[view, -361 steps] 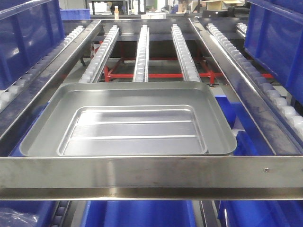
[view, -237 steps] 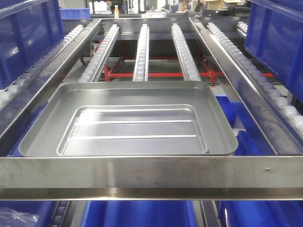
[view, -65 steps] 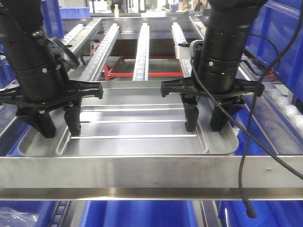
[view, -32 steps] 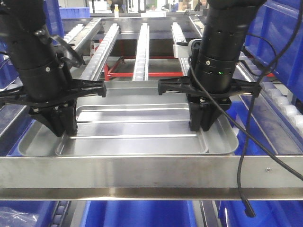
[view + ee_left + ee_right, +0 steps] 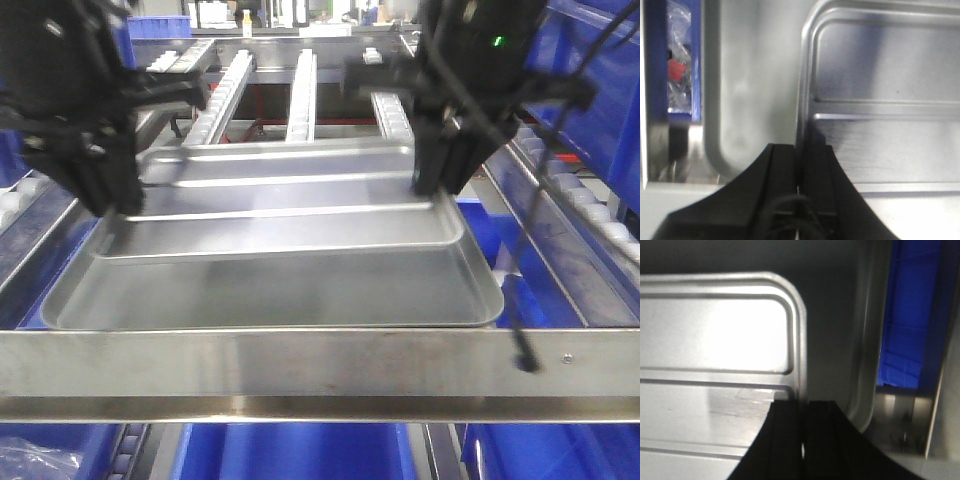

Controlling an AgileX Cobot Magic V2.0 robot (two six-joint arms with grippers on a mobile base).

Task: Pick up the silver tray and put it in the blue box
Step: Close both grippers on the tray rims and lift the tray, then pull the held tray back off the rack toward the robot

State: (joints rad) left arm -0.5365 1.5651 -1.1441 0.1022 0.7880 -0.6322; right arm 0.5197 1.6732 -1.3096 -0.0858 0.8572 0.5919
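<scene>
The silver tray (image 5: 280, 195), shiny with two long ridges, hangs tilted above the roller rack, held at both short sides. My left gripper (image 5: 110, 205) is shut on its left rim, seen close in the left wrist view as black fingers pinching the rim (image 5: 800, 150) of the silver tray (image 5: 880, 100). My right gripper (image 5: 440, 185) is shut on the right rim, with the jaws (image 5: 804, 405) closed on the edge of the silver tray (image 5: 715, 330). A blue box (image 5: 300, 452) shows partly under the front rail.
A larger flat silver tray (image 5: 270, 290) lies on the rack under the lifted one. A brushed-steel rail (image 5: 320, 360) crosses the front. Roller tracks (image 5: 300, 100) run to the back. Tall blue crates (image 5: 590, 90) flank both sides. A cable (image 5: 520, 340) hangs from the right arm.
Both arms came down and shut their grippers on the tray's side rims. They have since risen and lifted the ridged tray out of the larger tray, which stays on the rack.
</scene>
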